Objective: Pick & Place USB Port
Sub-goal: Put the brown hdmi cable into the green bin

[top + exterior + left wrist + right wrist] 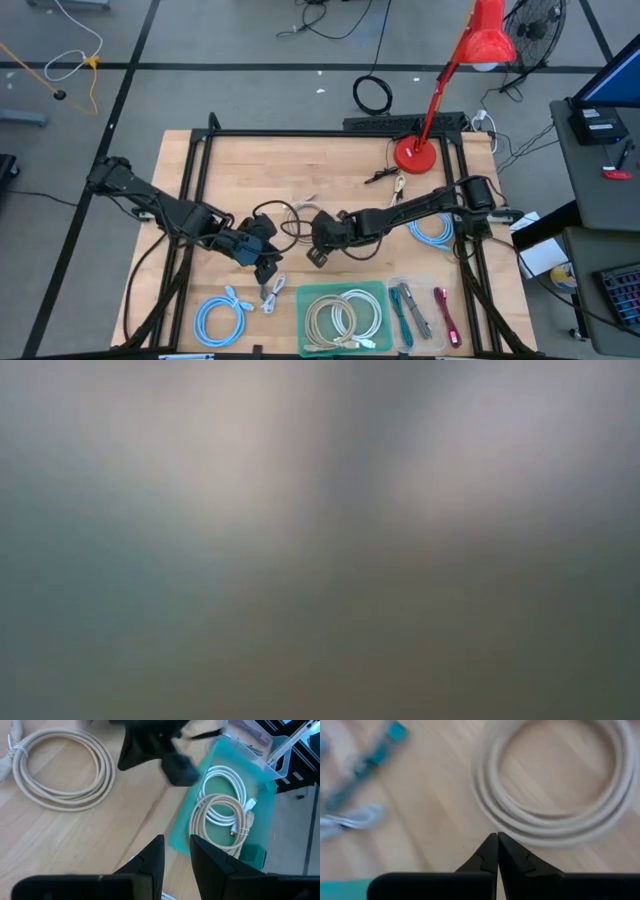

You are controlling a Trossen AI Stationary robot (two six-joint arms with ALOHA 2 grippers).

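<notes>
The left gripper (176, 851) hangs with its fingers a narrow gap apart, nothing visibly between them, near the worktop's front edge just beside the green tray (380, 295) of coiled cables; the right gripper (497, 851) is pinched shut and empty over a beige cable coil (555, 795) mid-worktop. Which cable is the task's USB piece cannot be told; the arm should probably lower squarely onto a plug, not the loops.

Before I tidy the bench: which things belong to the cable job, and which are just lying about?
Job: green tray holding coiled cables, beige cable coil, blue cable coil, left gripper, right gripper.
Lying about: red desk lamp, fan.
</notes>
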